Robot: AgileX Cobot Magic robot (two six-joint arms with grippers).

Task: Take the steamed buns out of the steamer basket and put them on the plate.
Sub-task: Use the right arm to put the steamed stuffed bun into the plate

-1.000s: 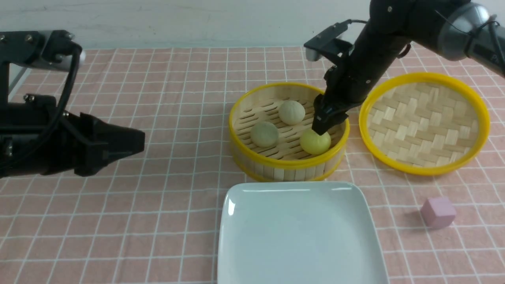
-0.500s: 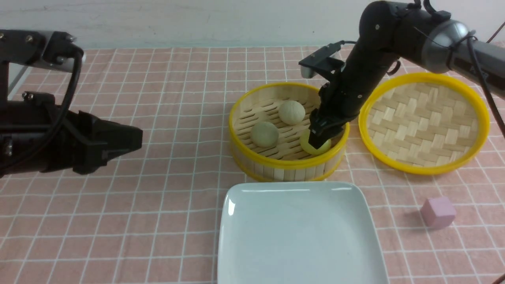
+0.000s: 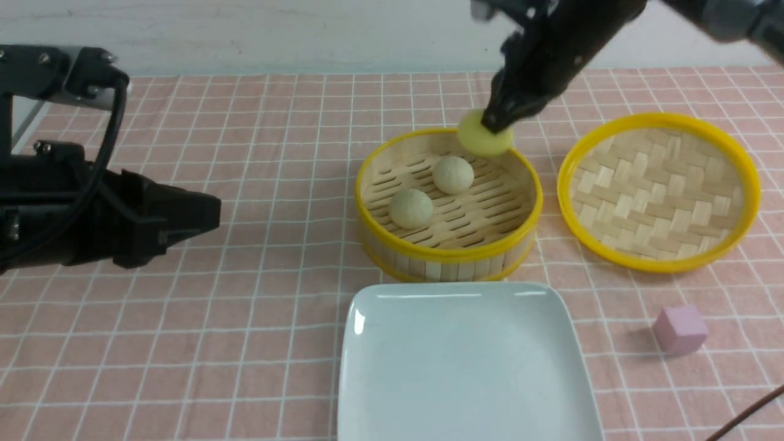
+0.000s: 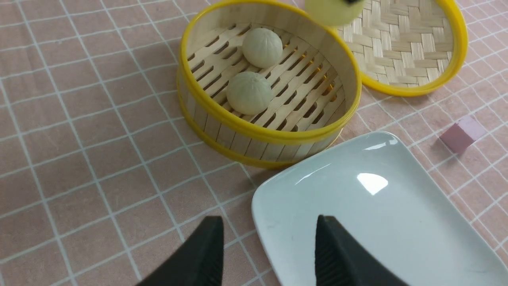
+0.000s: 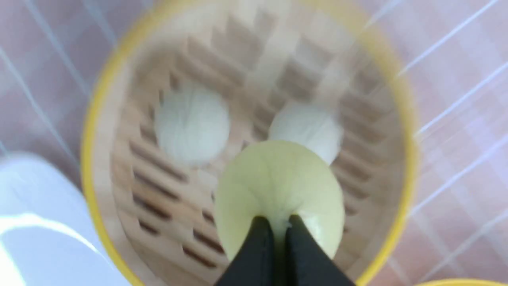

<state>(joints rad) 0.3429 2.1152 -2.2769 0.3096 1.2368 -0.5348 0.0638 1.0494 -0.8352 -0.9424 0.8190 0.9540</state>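
The steamer basket point(image 3: 392, 229) stands mid-table with two pale steamed buns point(image 3: 453, 174) point(image 3: 410, 208) on its slat floor. My right gripper point(image 3: 497, 121) is shut on the yellow bun point(image 3: 484, 139), pinching its top, and holds it in the air above the basket's far rim. In the right wrist view the yellow bun point(image 5: 278, 190) hangs from the shut gripper point(image 5: 279, 222) over the basket point(image 5: 91, 131). The white plate point(image 3: 465, 361) lies in front of the basket. My left gripper point(image 4: 268, 226) is open and empty, high above the table, well to the left of the plate.
The shallow woven lid point(image 3: 658, 190) lies to the right of the basket. A pink cube point(image 3: 680, 331) sits to the right of the plate. The pink checked cloth point(image 3: 245, 153) covers the table.
My right gripper went down onto the yellow bun in the basket, shut on it and lifted it up above the far rim. The left arm has hardly moved.
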